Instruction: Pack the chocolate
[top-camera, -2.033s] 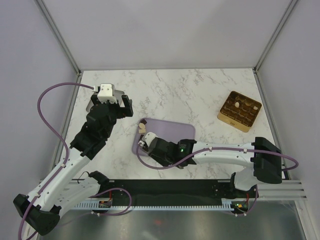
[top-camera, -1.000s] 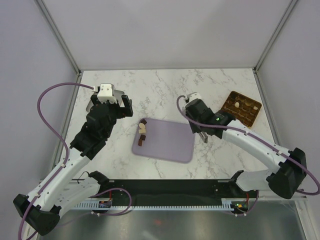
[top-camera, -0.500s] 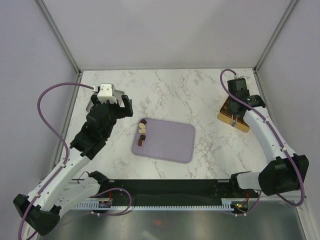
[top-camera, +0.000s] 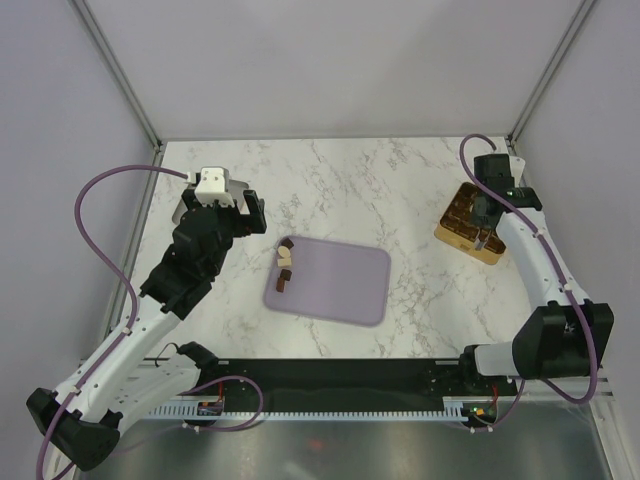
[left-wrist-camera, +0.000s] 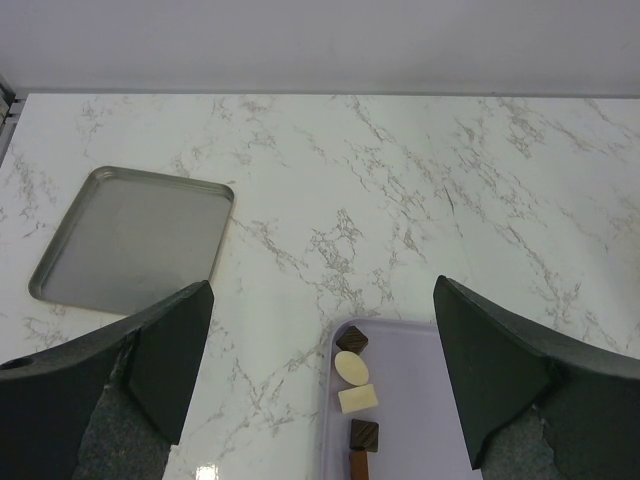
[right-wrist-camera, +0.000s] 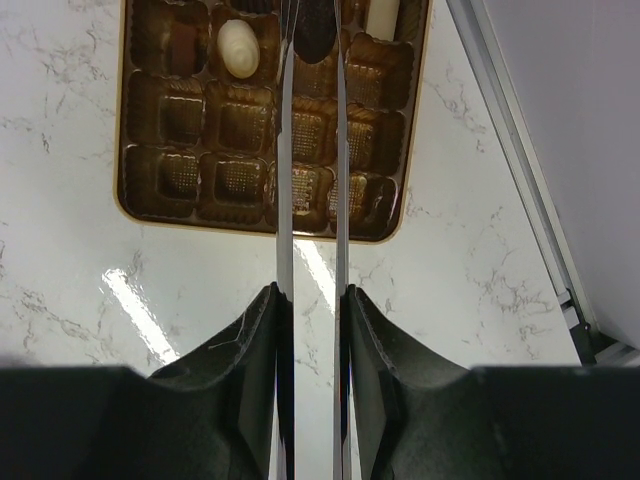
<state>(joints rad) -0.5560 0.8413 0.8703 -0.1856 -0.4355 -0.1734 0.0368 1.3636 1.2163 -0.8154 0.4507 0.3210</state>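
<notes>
From above, the lilac tray (top-camera: 340, 285) lies mid-table (top-camera: 350, 180), and the chocolate (top-camera: 285, 265) sits in a short line along its left edge. My left jaws hover just past the lilac tray's far-left corner, apart from it. My right jaws are over the box (top-camera: 458, 222), which lies near the table's right edge, well apart from the lilac tray.

Through my left wrist, my left jaws are spread wide, with only bare table and the far end of the lilac tray between them. A metal tray (left-wrist-camera: 130, 240) lies flat off to the left. Five pieces show along the lilac tray's left edge. From far to near they are dark, cream, cream, dark and brown, the last cut off by the bottom of the view.

Through my right wrist, my right jaws are pressed onto the tongs (right-wrist-camera: 283, 150). The two blades run almost parallel, a narrow gap between them, out over the box. A dark piece (right-wrist-camera: 313, 30) sits between the blade tips at the far row — pinched or resting in its cell, I cannot tell. A cream oval (right-wrist-camera: 238, 47) fills a cell just left of the blades. Another pale piece lies at the far right corner — partly out of view.
</notes>
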